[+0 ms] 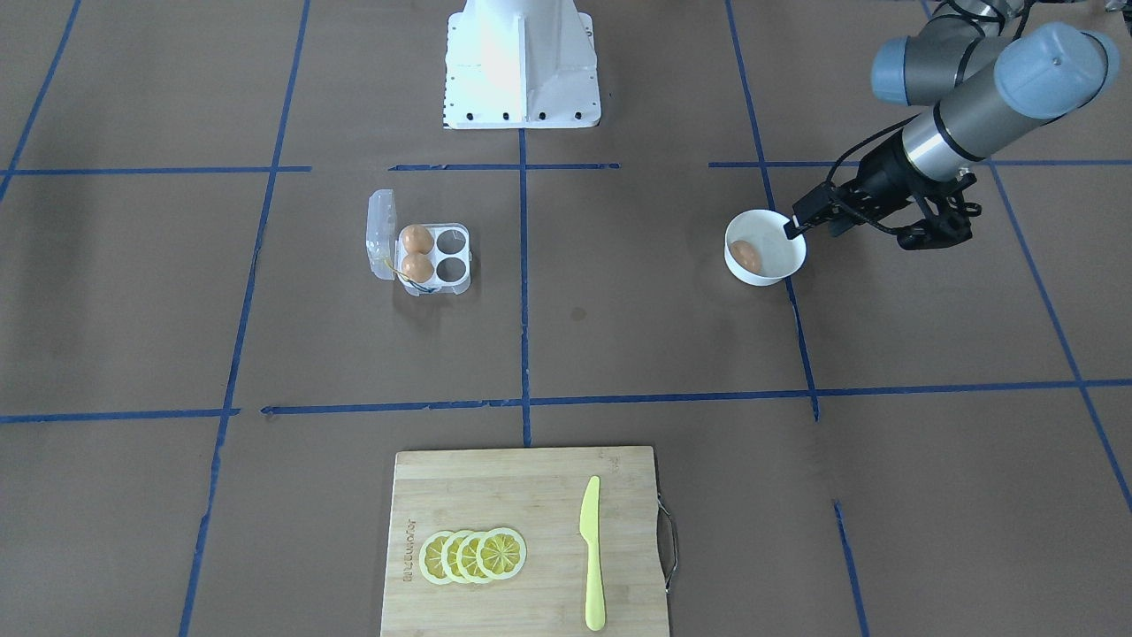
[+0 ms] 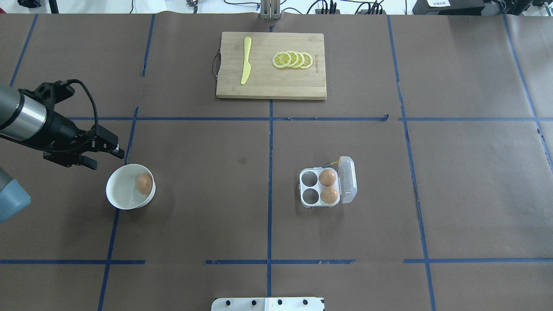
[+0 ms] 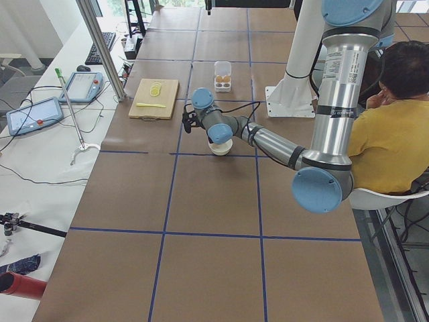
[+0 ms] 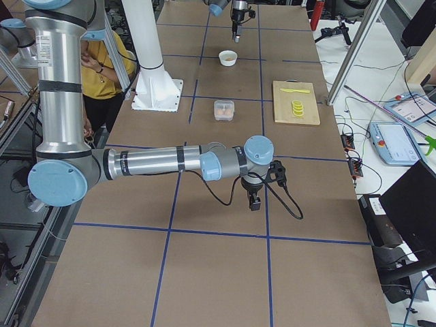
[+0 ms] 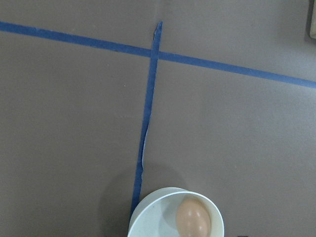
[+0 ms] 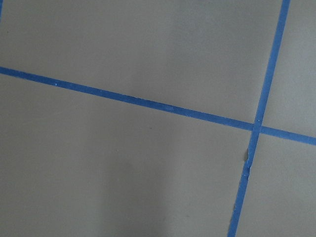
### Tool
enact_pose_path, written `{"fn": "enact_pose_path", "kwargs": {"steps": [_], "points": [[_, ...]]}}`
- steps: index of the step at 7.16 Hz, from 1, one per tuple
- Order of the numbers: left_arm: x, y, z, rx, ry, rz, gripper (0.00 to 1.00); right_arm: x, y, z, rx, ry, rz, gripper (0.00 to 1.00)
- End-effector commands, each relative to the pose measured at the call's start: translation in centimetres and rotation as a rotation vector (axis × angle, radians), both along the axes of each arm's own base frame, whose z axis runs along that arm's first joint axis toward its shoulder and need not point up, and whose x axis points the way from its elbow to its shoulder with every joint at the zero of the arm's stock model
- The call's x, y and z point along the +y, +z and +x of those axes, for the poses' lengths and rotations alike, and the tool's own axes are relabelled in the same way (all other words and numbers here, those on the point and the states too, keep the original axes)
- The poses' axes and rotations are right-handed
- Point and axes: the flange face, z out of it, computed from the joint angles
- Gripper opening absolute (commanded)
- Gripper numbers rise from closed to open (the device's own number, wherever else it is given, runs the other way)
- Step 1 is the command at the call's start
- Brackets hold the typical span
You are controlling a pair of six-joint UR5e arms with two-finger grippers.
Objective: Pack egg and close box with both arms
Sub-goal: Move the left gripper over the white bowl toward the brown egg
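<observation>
The egg (image 2: 144, 183) to be packed sits in the white bowl (image 2: 116, 199), against the wall on the side twd the centre of the worktop (image 2: 216, 194). The left end effector (image 2: 106, 157) hangs just beside the bowl's far, outer rim, fingers (image 2: 110, 142) spread wide w/ nothing between them.

The relation that counts: from that end effector the egg lies back twd the robot, a bit inward twd the centre line, and lower, down in the bowl. The left wrist view agrees, w/ bowl and egg only at the very bottom edge, i.e. not yet under the tool. The egg's long axis looks to run roughly near-far from overhead (hard to be sure, it's small). I'd judge a side-to-side closing direction suits best.

The box (image 2: 319, 188) stands well apart, on the other side of the centre line, w/ its lid (image 2: 348, 179) open on the outer side. Two eggs (image 2: 327, 177) fill the cups next to the lid. The two empty cups (image 2: 309, 178) are on the side nearer the bowl.

The left arm is plainly the nearer one to the egg. The right end effector (image 4: 253, 201) shows only in the two side views, over bare worktop well away from the box. Can't tell whether it's open or closed. Its wrist cam sees only paper and blue tape (image 6: 148, 103).
</observation>
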Motion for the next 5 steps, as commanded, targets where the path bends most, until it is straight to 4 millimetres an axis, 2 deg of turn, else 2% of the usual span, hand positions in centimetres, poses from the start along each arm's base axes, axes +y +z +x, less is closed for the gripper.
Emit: {"fn": "enact_pose_path", "kwargs": {"steps": [1,3,5], "points": [[2.3,0.4,4.5,0.012,0.022,-0.027,0.83,0.0,0.1,-0.1,0.004,-0.001,-0.001,1.00],[2.5,1.3,5.5,-0.011,0.017,-0.027,0.75,0.0,0.1,-0.1,0.004,-0.001,-0.001,1.00],[1.8,1.7,6.5,-0.020,0.018,-0.030,0.74,-0.1,0.2,-0.1,0.007,-0.003,-0.001,1.00]]}}
